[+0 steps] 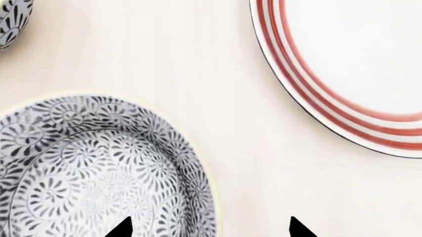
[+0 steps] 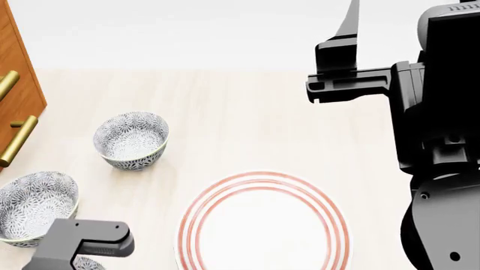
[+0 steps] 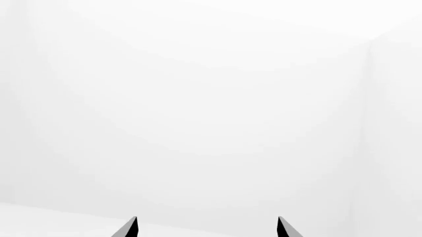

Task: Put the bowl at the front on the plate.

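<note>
The small round grey-blue floral ceramic bowl (image 1: 99, 168) sits on the pale table, at nine o'clock of the large white red-ringed plate (image 2: 262, 225) and apart from it: nothing is lifted yet. The left gripper (image 1: 209, 229) hovers spread over its rim. The right gripper (image 3: 206, 228) is spread, empty. No writing is visible.

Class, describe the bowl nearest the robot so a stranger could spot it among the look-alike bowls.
Start at the red-ringed plate on the pale table. Left of it, three floral bowls stand in a staggered group. The target bowl is the nearest, peeking from beneath the left gripper.
</note>
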Available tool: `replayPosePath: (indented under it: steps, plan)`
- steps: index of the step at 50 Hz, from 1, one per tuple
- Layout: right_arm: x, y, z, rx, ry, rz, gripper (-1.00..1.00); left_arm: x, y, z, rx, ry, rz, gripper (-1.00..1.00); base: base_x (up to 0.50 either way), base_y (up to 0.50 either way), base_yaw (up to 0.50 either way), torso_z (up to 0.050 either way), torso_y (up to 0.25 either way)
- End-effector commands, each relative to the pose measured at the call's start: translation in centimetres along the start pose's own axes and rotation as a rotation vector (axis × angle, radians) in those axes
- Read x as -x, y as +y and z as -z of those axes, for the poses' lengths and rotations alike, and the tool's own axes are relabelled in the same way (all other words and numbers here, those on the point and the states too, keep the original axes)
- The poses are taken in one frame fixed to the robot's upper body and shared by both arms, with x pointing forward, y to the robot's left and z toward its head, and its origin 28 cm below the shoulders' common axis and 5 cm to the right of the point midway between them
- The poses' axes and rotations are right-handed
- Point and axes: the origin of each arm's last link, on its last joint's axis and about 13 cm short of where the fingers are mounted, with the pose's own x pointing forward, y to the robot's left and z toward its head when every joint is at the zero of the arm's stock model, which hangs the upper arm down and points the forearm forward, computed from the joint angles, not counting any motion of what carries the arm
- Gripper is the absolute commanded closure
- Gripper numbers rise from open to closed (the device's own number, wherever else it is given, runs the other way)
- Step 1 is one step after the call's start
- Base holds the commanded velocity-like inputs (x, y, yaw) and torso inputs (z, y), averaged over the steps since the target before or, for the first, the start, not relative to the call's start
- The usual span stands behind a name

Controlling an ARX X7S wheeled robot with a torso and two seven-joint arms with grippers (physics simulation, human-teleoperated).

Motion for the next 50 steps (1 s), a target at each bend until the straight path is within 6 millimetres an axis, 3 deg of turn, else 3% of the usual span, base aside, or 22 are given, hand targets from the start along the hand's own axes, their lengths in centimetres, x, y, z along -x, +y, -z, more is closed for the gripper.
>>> replayPosePath:
  steps: [1, 26, 27, 41, 50]
  plan:
    - [0.01, -0.02, 0.0, 0.006, -0.001, 0.001, -1.0, -0.33, 0.08, 0.27, 0.01, 0.022, -0.003, -1.0, 0.0, 0.0, 0.0, 0.0, 0.0]
    - [0.17, -0.07, 0.18, 0.019, 0.0, 0.005, -1.0, -0.87, 0.36, 0.56, 0.03, 0.037, -0.009, -1.0, 0.0, 0.0, 0.0, 0.0, 0.0]
    - [0.18, -0.07, 0.17, 0.018, 0.0, 0.004, -1.0, -0.88, 0.38, 0.62, 0.029, 0.031, -0.02, 1.0, 0.0, 0.0, 0.0, 0.0, 0.0]
    - [0.26, -0.12, 0.24, 0.013, -0.001, 0.008, -1.0, -0.52, 0.13, 0.86, -0.03, -0.031, 0.032, 1.0, 0.0, 0.0, 0.0, 0.0, 0.0]
    - [0.25, -0.16, 0.17, 0.016, -0.003, 0.011, -1.0, -1.04, 0.42, 0.71, -0.046, -0.109, -0.021, 1.0, 0.0, 0.0, 0.0, 0.0, 0.0]
